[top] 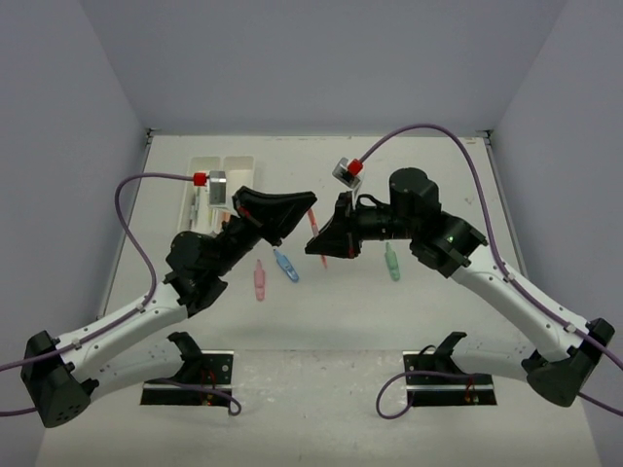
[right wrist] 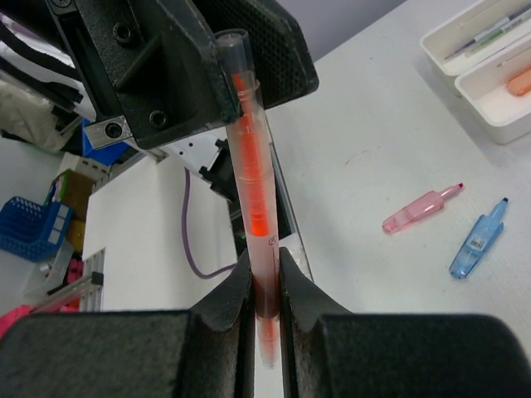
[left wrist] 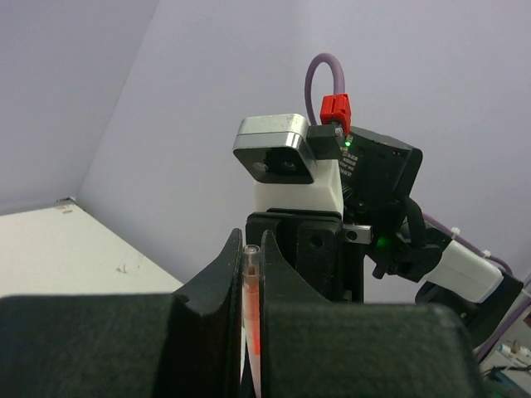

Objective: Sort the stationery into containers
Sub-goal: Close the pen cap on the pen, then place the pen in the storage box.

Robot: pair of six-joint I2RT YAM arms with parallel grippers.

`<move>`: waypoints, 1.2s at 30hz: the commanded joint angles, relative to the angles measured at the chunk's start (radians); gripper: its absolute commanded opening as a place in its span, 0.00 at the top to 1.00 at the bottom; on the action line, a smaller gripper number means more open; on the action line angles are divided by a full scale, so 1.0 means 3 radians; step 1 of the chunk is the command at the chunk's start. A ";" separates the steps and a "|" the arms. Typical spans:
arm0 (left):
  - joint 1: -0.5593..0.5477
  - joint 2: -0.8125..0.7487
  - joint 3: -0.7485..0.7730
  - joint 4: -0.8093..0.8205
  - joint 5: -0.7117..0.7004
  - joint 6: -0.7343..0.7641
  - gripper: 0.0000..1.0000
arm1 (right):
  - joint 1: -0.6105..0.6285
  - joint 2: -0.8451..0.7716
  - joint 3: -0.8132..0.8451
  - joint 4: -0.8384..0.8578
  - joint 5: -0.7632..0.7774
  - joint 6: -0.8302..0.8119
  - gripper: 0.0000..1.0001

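A slim translucent orange marker (top: 313, 224) hangs in the air over the middle of the table, held at both ends. My left gripper (left wrist: 249, 249) is shut on its upper end (left wrist: 251, 286). My right gripper (right wrist: 265, 267) is shut on its lower end, the orange marker (right wrist: 251, 166) running up to the left fingers (right wrist: 182, 83). On the table lie a pink piece (top: 260, 280), a blue piece (top: 285, 265) and a green piece (top: 392, 261). The two white containers (top: 200, 170) sit at the far left; in the right wrist view the containers (right wrist: 498, 124) hold thin pens and an orange piece (right wrist: 521, 80).
The pink piece (right wrist: 419, 209) and blue piece (right wrist: 479, 240) lie well below and to the left of the held marker. The right wrist's camera block (left wrist: 278, 157) faces the left wrist closely. Purple cables loop from both arms. Black base plates (top: 190, 389) stand at the near edge.
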 commanded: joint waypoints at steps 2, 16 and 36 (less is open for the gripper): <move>-0.0380 -0.0075 -0.0228 -0.1250 0.0337 0.0106 1.00 | -0.0247 0.0038 0.0551 0.0916 0.0439 0.0035 1.00; 0.0585 0.1327 0.2559 -0.4052 -0.2747 0.1679 1.00 | -0.0252 -0.1060 -0.1243 0.0377 0.1629 -0.0146 0.01; 0.2329 0.2910 0.2126 -0.2342 -0.2142 0.2797 1.00 | -0.0299 -0.1778 -0.1700 0.0301 0.2307 -0.0146 0.01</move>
